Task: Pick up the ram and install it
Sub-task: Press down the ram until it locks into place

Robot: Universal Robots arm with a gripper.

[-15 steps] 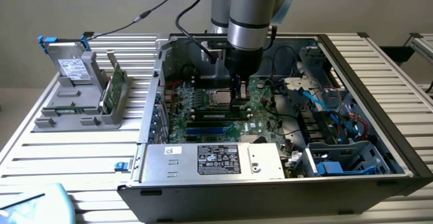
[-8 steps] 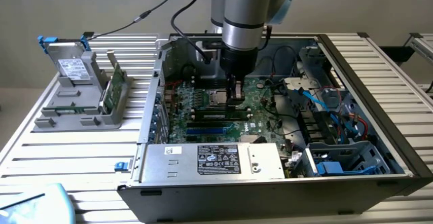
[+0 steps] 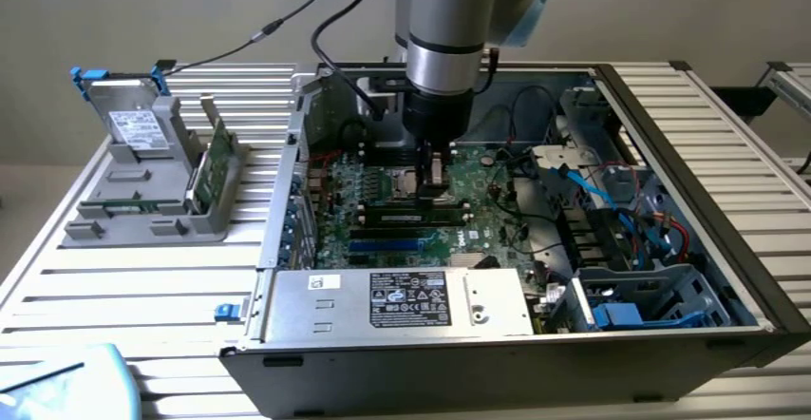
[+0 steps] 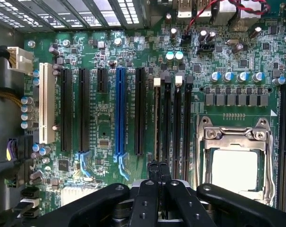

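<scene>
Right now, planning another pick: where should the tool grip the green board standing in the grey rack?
Probably its upper edge, pinched across the flat faces, from straight above: the green board stands on edge in the grey rack, which covers its lower part.

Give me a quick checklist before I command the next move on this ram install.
1. Pincer shut: ok.
2. Pincer over the memory slots, inside the open case: ok.
3. Ram lying along the slots beneath the pincer: ok.
4. Ram fully seated, white latches closed: cannot tell.
5. Pincer apart from the processor socket: ok.
6. Black cables clear of the arm: cannot tell.
</scene>
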